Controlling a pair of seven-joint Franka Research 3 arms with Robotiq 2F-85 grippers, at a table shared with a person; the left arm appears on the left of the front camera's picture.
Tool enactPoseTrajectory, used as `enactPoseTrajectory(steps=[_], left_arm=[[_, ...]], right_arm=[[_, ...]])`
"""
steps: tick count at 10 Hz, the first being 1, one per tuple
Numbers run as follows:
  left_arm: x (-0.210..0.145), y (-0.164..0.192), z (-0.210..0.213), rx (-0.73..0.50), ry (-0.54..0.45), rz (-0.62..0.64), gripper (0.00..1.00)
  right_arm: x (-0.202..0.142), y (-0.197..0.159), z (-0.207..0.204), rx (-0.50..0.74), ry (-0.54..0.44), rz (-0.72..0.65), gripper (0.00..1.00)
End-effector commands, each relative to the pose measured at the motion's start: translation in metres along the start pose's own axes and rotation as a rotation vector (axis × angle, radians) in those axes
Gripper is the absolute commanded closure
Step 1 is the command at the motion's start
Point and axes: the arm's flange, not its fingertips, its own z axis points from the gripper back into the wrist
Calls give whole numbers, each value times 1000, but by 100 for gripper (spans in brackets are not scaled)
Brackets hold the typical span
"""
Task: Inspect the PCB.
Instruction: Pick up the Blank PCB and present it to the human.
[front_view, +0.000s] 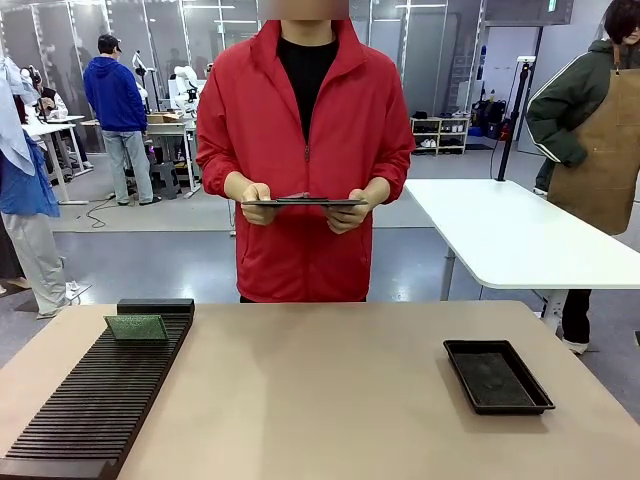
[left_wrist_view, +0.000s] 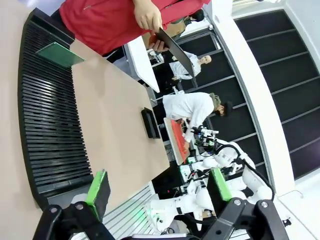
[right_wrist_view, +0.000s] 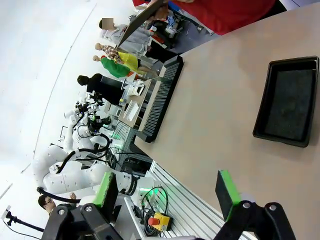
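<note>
Left claw black; pads green

Bright, even overhead light with soft, faint shadows; front view sharp — both wrist views bend strongly at their edges; backgrounds wash out white.

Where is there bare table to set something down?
The middle of the table, between rack and tray, is bare from near edge to far edge. The strip behind the tray is bare too. Left side is crowded: the rack runs along it, PCB at its far end.
</note>
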Motion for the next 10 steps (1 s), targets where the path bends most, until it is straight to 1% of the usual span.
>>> enactPoseTrajectory(steps=[1,2,3,4,6,7,8,9,10], left_arm=[[13,-33,-22,129,48,-130,0],[24,-53,-40,253,82,-239,0],[34,-71,-61,341,127,-345,0],[45,-91,-87,460,189,-477,0],[59,-117,-144,639,293,-681,0],[66,-121,-172,660,378,-759,0],[77,-120,-200,662,483,-839,0],[84,-112,-233,700,582,-937,0],[84,-105,-259,752,648,-1005,0]], right_arm=[[-2,0,2,4,7,8,0],[-2,0,2,4,7,8,0],[-2,0,2,4,7,8,0],[-2,0,2,4,7,8,0],[-2,0,2,4,7,8,0],[-2,0,2,4,7,8,0],[-2,0,2,4,7,8,0],[-2,0,2,4,7,8,0],[-2,0,2,4,7,8,0]])
